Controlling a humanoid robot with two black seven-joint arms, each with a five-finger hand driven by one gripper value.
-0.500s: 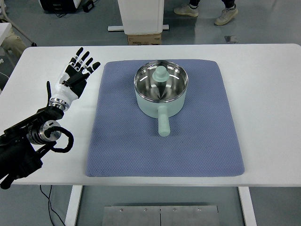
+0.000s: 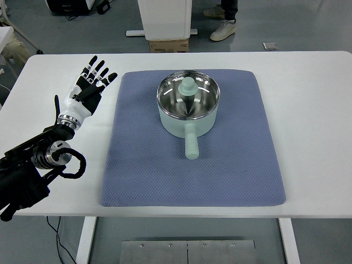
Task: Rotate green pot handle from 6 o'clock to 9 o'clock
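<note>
- The pot (image 2: 188, 107) sits upright on the far half of the mat (image 2: 165, 176), a little left of the mat's middle.
- It is pale green outside and shiny steel inside, with a clear lid on it.
- Its handle (image 2: 191, 144) sticks straight toward my side of the table, at six o'clock, with its rounded end resting over the mat.
- The clear lid has a green knob.
- The mat is blue-grey, roughly square, and lies flat in the middle of the white table (image 2: 313, 110).
- My left hand (image 2: 88, 88) is held above the bare table to the left of the mat, well apart from the pot and not touching the mat.
- Its fingers (image 2: 98, 69) are stretched out and spread, pointing away from me and a little to the right; they hold nothing.
- My left arm (image 2: 38, 162) comes in from the lower left corner, with a black cable looped beside the wrist joint.
- My right hand does not show anywhere.
- Beyond the table's far edge stands a white pedestal (image 2: 165, 19) with a cardboard box (image 2: 169, 45) at its foot.
- A person's shoes (image 2: 223, 30) stand on the grey floor just right of the pedestal.
- Under the table's near edge a metal plate (image 2: 187, 252) shows on the floor.
</note>
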